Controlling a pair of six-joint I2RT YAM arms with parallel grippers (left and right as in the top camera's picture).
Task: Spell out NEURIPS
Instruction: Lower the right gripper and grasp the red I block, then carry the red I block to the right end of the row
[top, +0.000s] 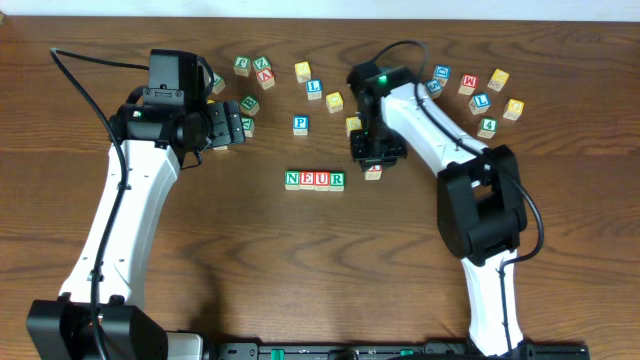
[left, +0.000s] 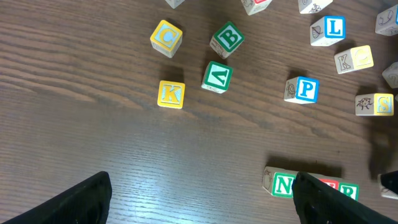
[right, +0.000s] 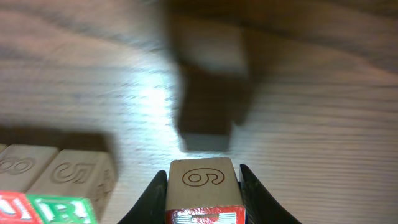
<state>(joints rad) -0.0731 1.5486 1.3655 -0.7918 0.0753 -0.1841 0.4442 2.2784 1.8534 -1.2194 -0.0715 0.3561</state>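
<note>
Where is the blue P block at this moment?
In the overhead view the blue P block lies alone mid-table, just above the NEUR row in the picture, apart from it.

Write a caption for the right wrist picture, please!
Right gripper clamps a numbered block near the row of blocks on the wooden table.

end effector (right: 202, 194) — clamped on block (right: 203, 177) | letter row (right: 68, 177) — lower left

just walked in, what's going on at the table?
The right gripper is shut on a block, holding it just right of the N-E-U-R row. The block's letter face can't be read. The left gripper hangs open and empty near the K block. The blue P block lies unplaced.
</note>
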